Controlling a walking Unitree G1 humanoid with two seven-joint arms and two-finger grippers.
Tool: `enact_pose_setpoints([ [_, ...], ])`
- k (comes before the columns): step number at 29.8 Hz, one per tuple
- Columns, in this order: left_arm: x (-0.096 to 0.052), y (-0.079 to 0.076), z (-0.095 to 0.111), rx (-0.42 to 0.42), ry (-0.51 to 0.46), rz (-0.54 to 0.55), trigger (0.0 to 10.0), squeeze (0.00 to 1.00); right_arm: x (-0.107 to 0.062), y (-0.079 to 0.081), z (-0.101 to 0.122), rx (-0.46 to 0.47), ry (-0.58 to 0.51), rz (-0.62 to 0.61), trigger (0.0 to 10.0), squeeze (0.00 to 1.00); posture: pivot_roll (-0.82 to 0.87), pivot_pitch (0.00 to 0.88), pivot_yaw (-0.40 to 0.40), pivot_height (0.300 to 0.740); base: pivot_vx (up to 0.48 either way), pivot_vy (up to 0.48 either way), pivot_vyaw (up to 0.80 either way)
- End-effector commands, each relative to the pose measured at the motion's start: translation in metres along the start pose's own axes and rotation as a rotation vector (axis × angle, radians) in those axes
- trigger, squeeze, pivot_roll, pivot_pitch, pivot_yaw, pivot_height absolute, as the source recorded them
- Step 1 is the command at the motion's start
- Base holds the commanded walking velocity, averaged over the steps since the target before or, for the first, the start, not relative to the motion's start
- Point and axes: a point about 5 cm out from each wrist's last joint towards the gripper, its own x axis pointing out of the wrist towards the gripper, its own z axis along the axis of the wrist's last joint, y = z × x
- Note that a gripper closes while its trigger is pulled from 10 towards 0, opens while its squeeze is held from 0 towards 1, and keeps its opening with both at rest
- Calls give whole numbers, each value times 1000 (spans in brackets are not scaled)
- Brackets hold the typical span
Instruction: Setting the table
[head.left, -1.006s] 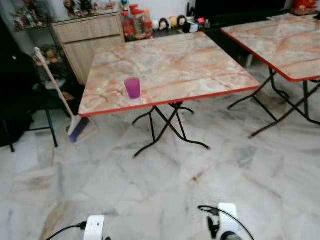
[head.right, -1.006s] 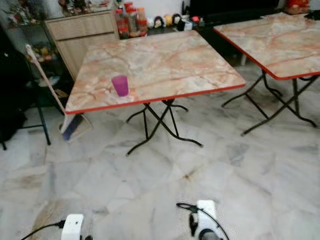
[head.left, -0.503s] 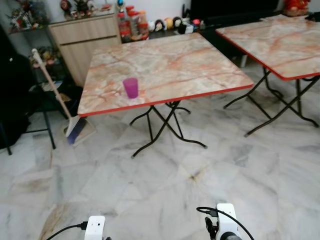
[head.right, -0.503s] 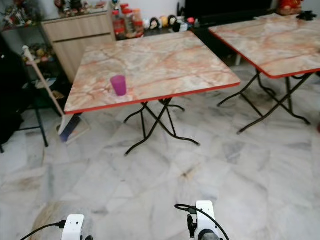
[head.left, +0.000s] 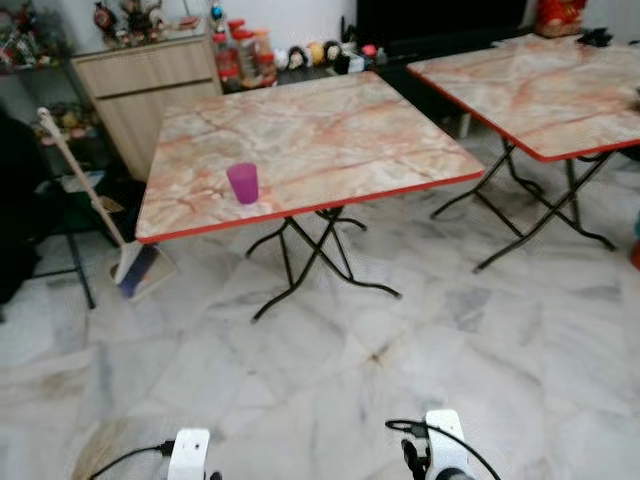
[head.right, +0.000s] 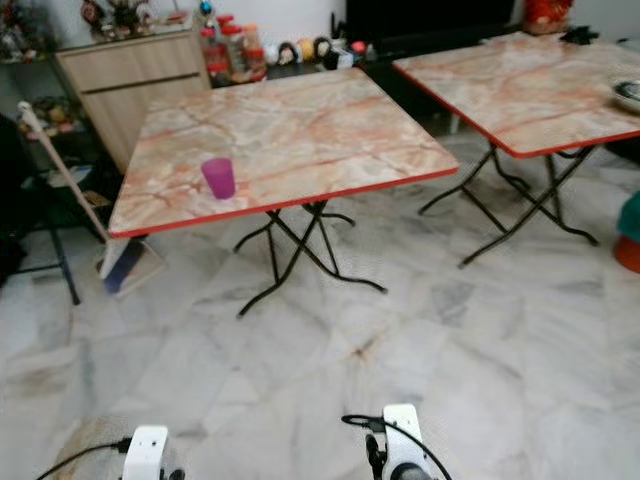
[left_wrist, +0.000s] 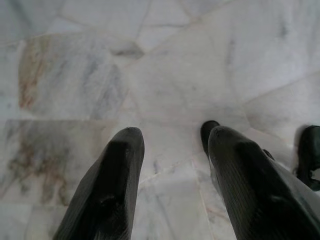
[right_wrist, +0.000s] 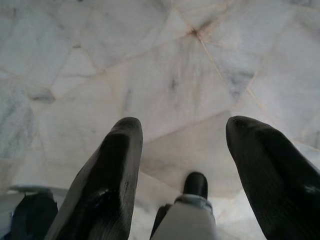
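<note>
Marble floor (head.left: 330, 380) separates the robot from the folding table (head.left: 330, 130); purple cup (head.left: 242, 183) stands near its front-left edge; left gripper (left_wrist: 172, 145) and right gripper (right_wrist: 182, 145) hang idle, fingers spread, empty.

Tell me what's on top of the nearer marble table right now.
On the nearer table stands one purple cup, upright near the front left edge. The rest of the top is bare marble. Whether anything is inside the cup cannot be seen from this angle.
</note>
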Motion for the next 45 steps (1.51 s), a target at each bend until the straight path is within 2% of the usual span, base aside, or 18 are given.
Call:
enact_pose_setpoints([
  [1,-1,6,-2,16,10,14,10000,0,2,4,7,-6,-18,17,10000,0,-59,0,109,740,300,0,0],
  [7,-1,6,-2,19,12,14,10000,0,2,5,8,-31,-30,30,10000,0,-57,0,106,740,301,0,250],
  [9,-1,6,-2,19,12,13,10000,0,2,5,8,-29,-32,31,10000,0,-57,0,106,740,304,0,563],
  [11,-1,6,-2,18,11,13,10000,0,2,4,8,12,-27,22,10000,0,-57,0,106,740,306,0,0],
  [45,-1,5,-2,13,9,11,10000,0,2,2,6,33,-20,2,10000,0,-61,0,110,740,308,0,-13],
])
